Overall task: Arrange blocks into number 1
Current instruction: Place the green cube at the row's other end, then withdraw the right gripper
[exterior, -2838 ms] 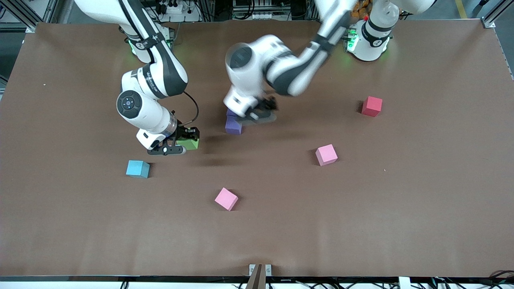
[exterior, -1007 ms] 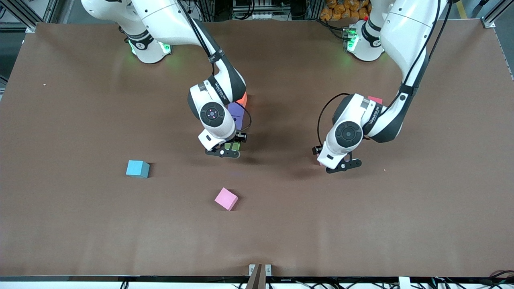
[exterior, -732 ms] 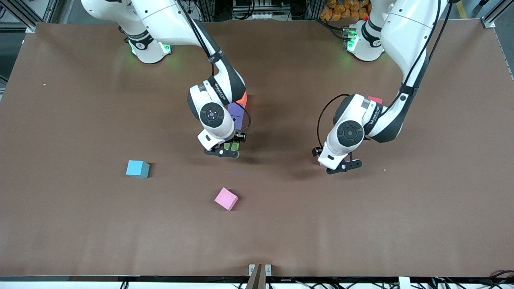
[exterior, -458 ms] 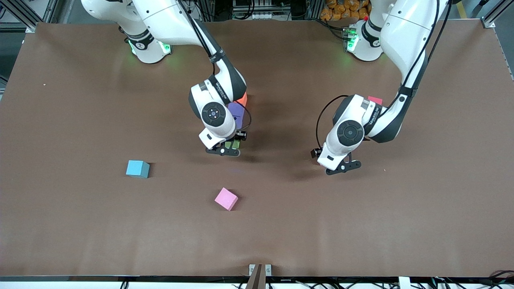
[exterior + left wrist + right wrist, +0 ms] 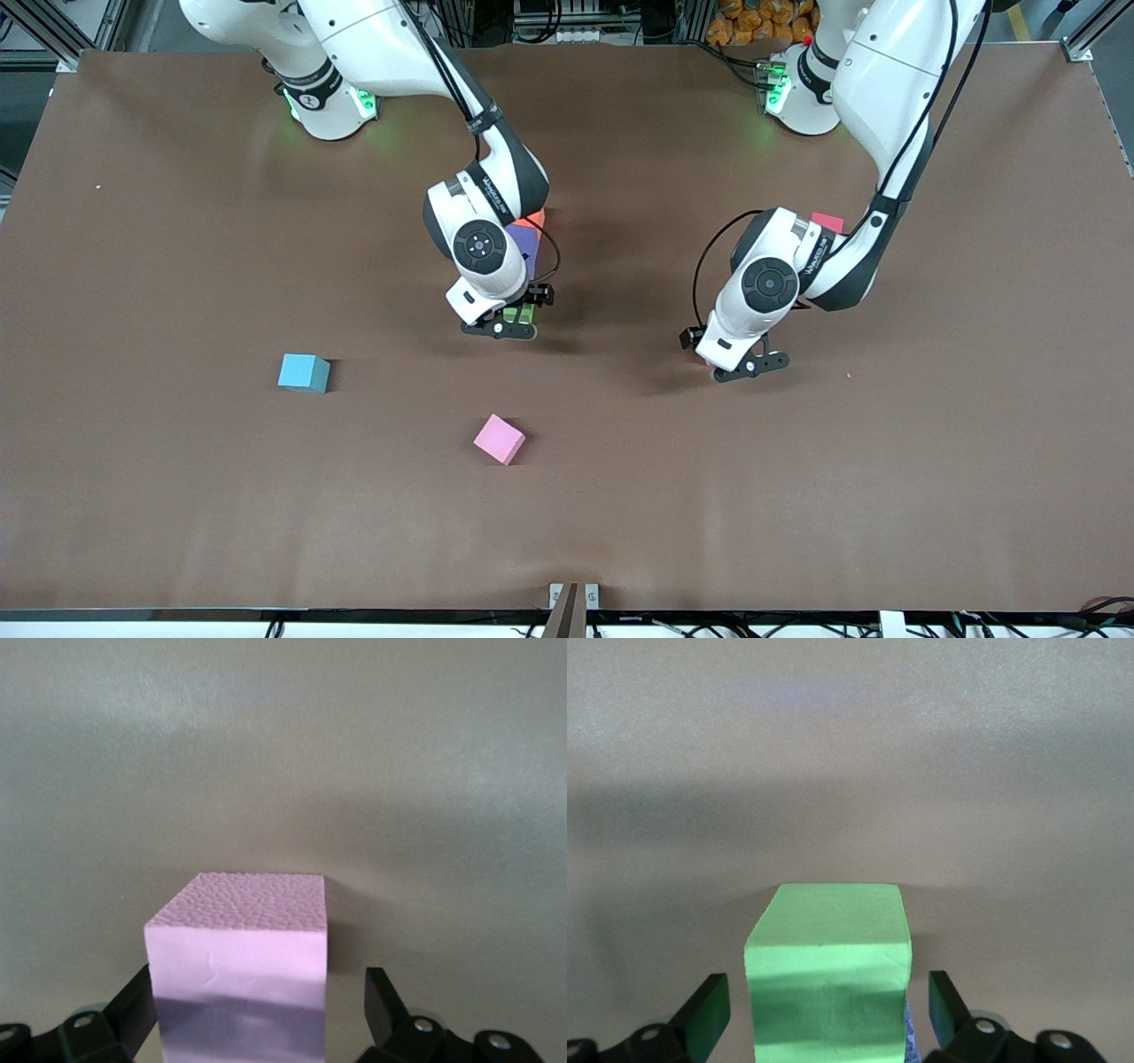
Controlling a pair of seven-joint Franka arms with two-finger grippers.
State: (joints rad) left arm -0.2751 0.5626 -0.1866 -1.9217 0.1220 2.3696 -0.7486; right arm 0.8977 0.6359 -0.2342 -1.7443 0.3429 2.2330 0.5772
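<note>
I see right gripper (image 5: pixel 518 317) straddling green block (image 5: pixel 828 970), gaps both sides, purple block (image 5: pixel 526 245) just beside. Left gripper (image 5: pixel 735 354) straddles pink block (image 5: pixel 237 970). Bare table (image 5: pixel 797 496) toward front camera; loose pink block (image 5: pixel 499 439) and cyan block (image 5: pixel 304 372) obstruct there.

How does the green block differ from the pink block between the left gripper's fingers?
The green block sits between the right gripper's open fingers, beside a purple block; the pink block, within the open left gripper, stands alone. Green is nearer the table's middle, pink toward the left arm's end. Both are same-size cubes.
</note>
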